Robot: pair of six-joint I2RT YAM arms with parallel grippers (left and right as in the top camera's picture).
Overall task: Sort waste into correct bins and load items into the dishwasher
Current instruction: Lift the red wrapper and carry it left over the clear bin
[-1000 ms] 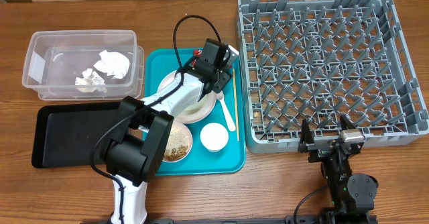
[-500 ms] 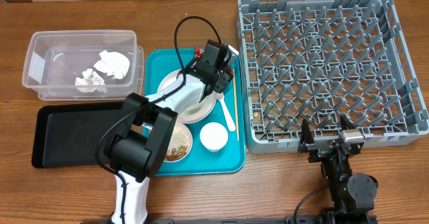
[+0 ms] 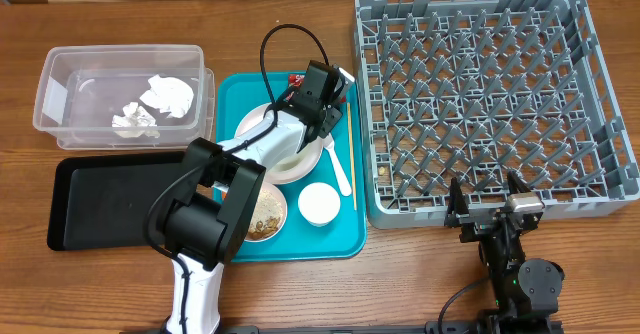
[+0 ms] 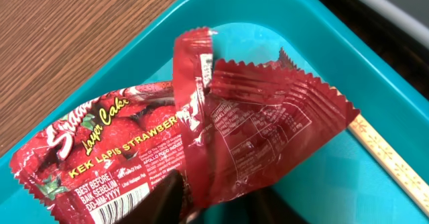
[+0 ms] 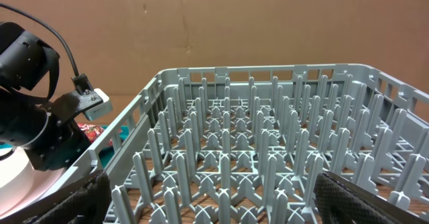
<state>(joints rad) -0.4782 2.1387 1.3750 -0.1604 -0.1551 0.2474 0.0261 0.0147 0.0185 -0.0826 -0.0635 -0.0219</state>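
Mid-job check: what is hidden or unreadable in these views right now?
- Left wrist view: the left tool is cut off by the bottom edge; its grip on the red snack wrapper is unclear.
- Overhead: the left arm covers most of that wrapper and part of the white plate.
- Right wrist view: the right tool is blurred at the lower corners.
- Overhead: a tan speck in the dish rack, too small to identify.

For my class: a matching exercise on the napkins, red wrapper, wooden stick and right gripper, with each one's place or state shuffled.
1 napkins
2 red wrapper
3 wooden stick
4 right gripper

A open wide
B in the clear tub
C along the teal tray's right edge
D at the teal tray's far edge

Pairs: 1-B, 2-D, 3-C, 4-A
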